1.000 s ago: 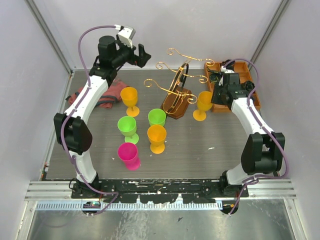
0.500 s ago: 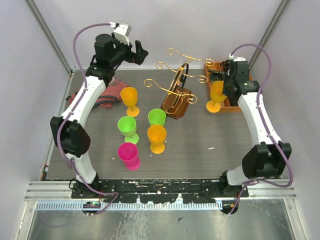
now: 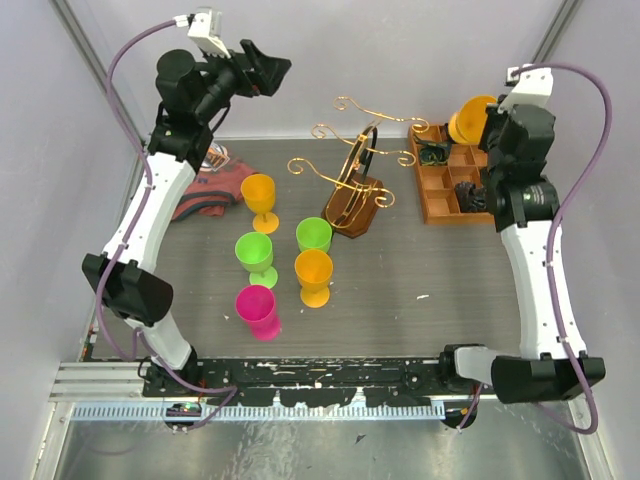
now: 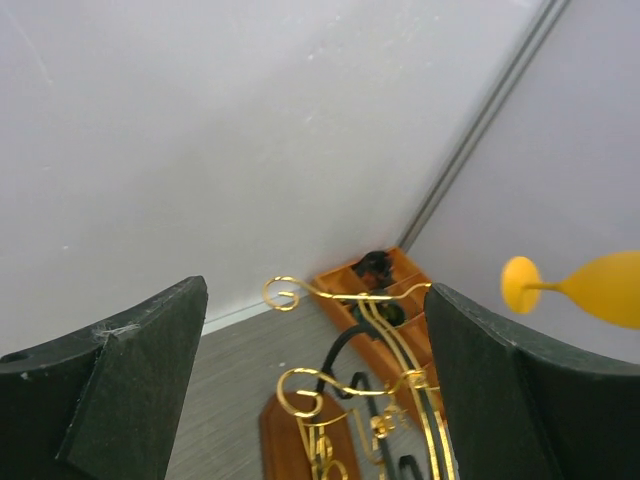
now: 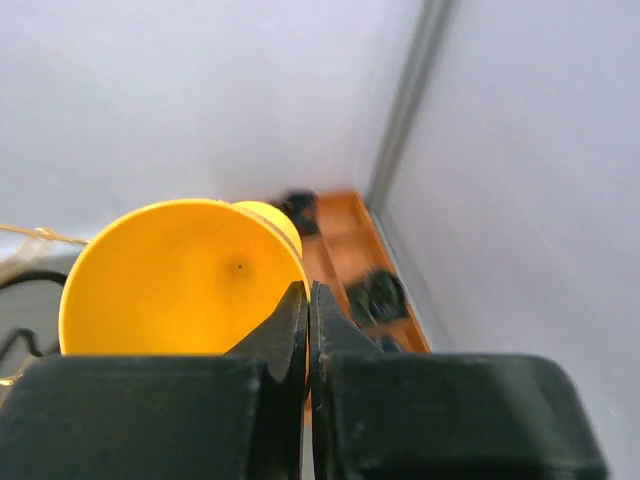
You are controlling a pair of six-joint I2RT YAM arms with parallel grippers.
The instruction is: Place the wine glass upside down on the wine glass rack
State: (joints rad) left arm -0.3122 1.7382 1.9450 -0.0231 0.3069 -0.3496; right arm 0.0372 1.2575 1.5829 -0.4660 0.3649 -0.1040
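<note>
My right gripper (image 3: 487,125) is raised high at the back right, shut on the rim of an orange-yellow wine glass (image 3: 468,119). In the right wrist view the glass bowl (image 5: 180,280) faces the camera with the jaws pinching its rim. In the left wrist view the same glass (image 4: 590,288) hangs sideways in the air at the right. The wine glass rack (image 3: 352,180), gold wire on a dark oval base, stands mid-back; it shows between my left fingers (image 4: 340,400). My left gripper (image 3: 262,70) is open and empty, raised at the back left.
An orange-brown compartment tray (image 3: 450,180) sits at the back right below the held glass. Several plastic glasses stand left of centre: orange (image 3: 259,195), two green (image 3: 254,255), orange (image 3: 313,275), pink (image 3: 258,310). A red cloth (image 3: 205,190) lies at the left.
My right arm has lifted the orange-yellow glass from table level up and to the back right, tipping it sideways. My left arm has risen and swung towards the back wall.
</note>
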